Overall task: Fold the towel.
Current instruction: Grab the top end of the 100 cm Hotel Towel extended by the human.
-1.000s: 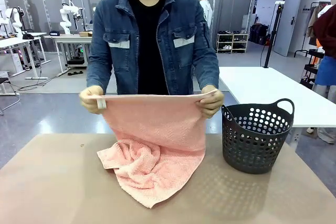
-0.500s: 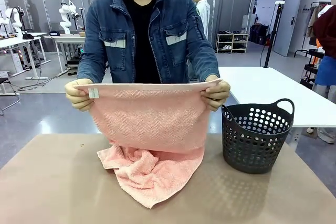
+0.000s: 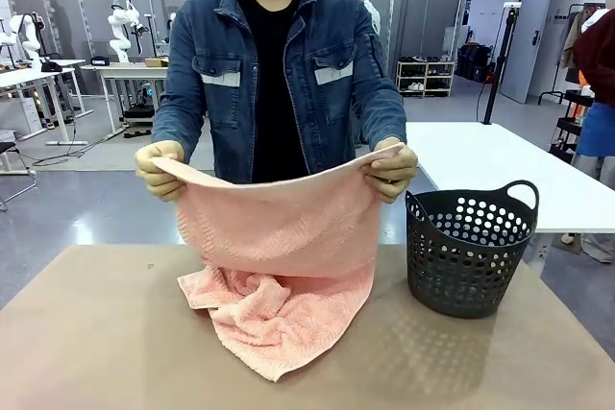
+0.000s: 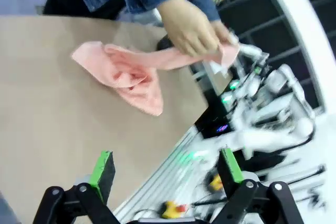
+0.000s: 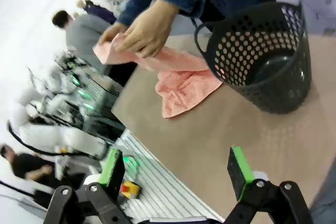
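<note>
Person [image 3: 274, 74] holds salmon-pink terry towel [image 3: 279, 237] by top corners, likely spreading it flat before folding; left end effector [image 4: 165, 154] and right end effector [image 5: 176, 152] gape wide, empty.

Our left pincer [image 4: 165, 157] and right pincer [image 5: 177, 153] are black with green pads [image 4: 103, 164]; the person [image 3: 279, 74] wears a blue denim jacket [image 3: 207, 112] over a black shirt [image 3: 274, 93].

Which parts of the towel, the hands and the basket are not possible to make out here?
Some of the towel's lower part: front view, lost in its own bunched folds.
Person's hands: front view, fingertips partly covered by the towel's top edge.
Basket floor: front view, behind its near wall.
</note>
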